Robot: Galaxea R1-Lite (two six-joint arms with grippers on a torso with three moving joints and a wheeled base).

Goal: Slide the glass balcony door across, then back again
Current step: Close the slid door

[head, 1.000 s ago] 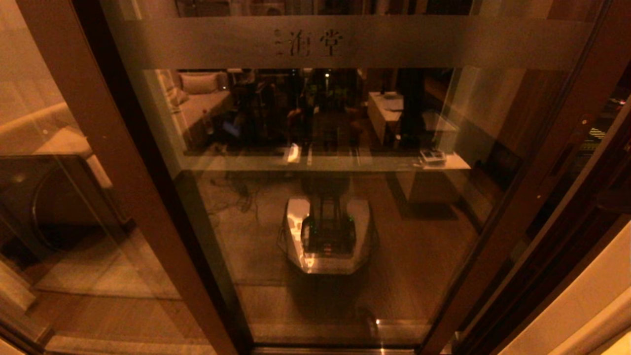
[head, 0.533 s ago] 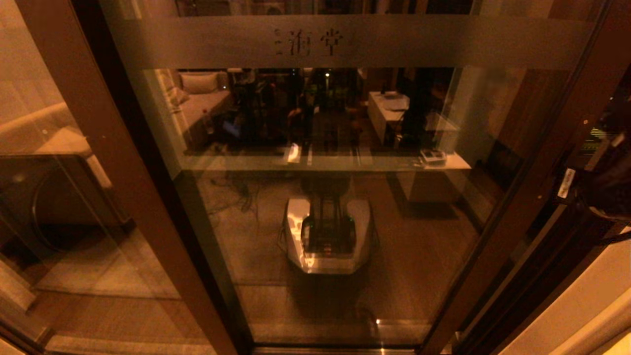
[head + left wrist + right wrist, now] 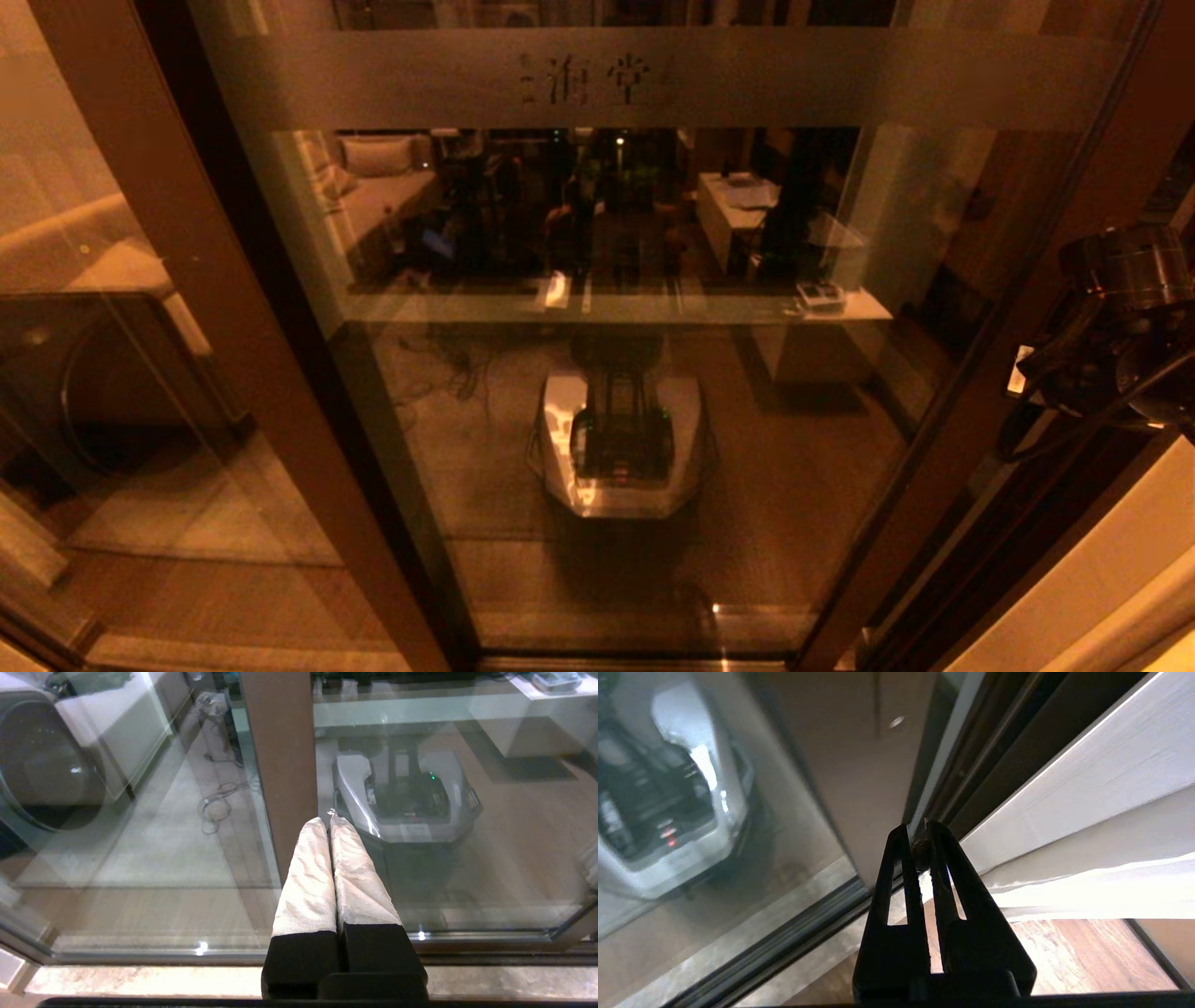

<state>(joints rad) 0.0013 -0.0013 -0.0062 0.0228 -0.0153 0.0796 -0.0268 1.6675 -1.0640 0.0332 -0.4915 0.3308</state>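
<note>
The glass balcony door [image 3: 653,420] fills the head view, with its frosted band [image 3: 653,79] near the top and its dark brown right stile [image 3: 943,420] slanting down the right side. My right arm [image 3: 1111,327] hangs in front of that stile, at about mid-height. In the right wrist view the right gripper [image 3: 917,828] is shut, its black tips close to the stile's outer edge [image 3: 859,765], holding nothing. The left gripper [image 3: 328,819], white-wrapped and shut, points at the lighter brown post [image 3: 280,756] and is out of the head view.
The unmoving glass panel with the lighter post [image 3: 187,261] stands on the left, with a round washer drum [image 3: 84,392] behind it. A white wall [image 3: 1102,560] and dark track channels [image 3: 985,742] flank the door's right side. The floor track [image 3: 140,952] runs along the bottom. The glass reflects my base [image 3: 621,448].
My right arm has come down into the head view at the right edge, alongside the door's right stile. The door itself has not moved.
</note>
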